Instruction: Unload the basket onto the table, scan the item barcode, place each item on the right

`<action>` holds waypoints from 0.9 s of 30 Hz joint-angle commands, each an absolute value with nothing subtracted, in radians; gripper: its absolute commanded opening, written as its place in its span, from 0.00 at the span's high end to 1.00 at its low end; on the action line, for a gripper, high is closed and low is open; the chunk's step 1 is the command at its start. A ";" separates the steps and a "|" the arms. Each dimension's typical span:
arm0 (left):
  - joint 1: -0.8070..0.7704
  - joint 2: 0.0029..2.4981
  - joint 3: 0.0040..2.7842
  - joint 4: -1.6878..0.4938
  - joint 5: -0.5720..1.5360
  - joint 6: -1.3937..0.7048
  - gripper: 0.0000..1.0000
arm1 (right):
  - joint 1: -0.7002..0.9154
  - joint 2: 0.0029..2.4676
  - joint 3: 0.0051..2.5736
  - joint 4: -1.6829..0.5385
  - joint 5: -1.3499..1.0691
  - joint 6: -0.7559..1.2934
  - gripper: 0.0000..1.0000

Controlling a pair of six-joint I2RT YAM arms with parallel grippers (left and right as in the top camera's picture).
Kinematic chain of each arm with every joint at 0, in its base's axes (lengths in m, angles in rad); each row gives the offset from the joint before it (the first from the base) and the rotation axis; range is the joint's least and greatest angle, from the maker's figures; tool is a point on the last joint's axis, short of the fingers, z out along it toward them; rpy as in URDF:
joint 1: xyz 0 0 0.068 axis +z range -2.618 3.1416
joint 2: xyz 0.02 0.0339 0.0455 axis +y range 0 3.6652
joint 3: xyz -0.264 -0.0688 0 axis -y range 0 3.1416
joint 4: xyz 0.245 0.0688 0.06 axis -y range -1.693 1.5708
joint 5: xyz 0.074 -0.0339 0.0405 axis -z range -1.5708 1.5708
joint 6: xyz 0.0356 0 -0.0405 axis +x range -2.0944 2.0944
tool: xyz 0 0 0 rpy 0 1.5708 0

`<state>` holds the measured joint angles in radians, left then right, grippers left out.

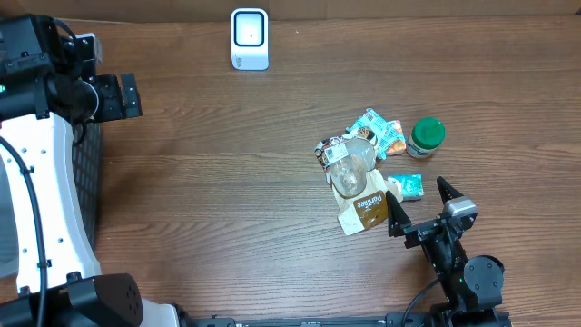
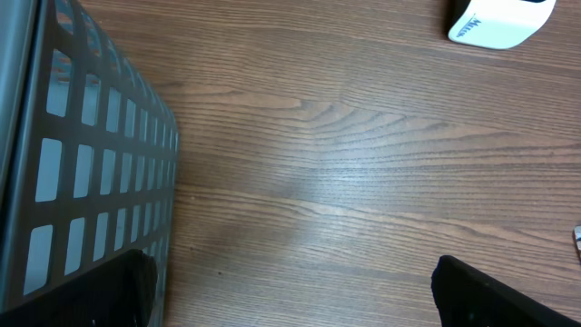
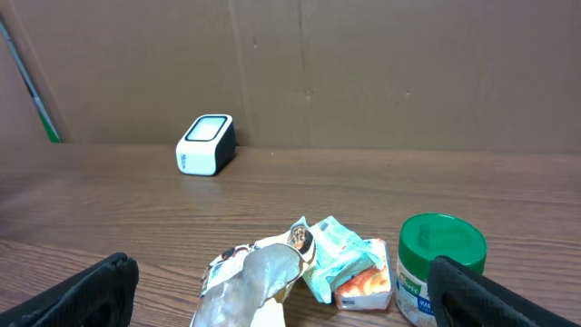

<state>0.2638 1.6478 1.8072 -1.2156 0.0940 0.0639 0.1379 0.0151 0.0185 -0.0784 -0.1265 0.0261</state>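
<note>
Overhead, the brown pouch lies flat right of centre on the wooden worktop. Its long axis runs near to far, with the clear crumpled end pointing far toward teal packets and a green-lidded jar. The right tool stands open just beside it. The left tool is open beside a mesh basket. A white scanner sits far, before a cardboard wall.

The table is matt wood grain, the scanner glossy white plastic.

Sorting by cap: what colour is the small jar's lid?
Green; the jar lid shows best in the right wrist view.
</note>
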 commanded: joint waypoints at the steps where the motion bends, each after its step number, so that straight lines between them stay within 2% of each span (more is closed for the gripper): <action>1: 0.268 1.649 1.820 -1.215 0.094 0.090 0.00 | 0.134 0.003 0.008 -0.072 -0.125 0.025 0.00; 18: 0.268 1.648 1.820 -1.215 0.094 0.090 0.00 | 0.134 0.003 0.008 -0.072 -0.125 0.025 0.00; 27: 0.267 1.496 1.820 -1.216 0.094 0.090 0.00 | 0.134 0.003 0.008 -0.072 -0.125 0.025 0.00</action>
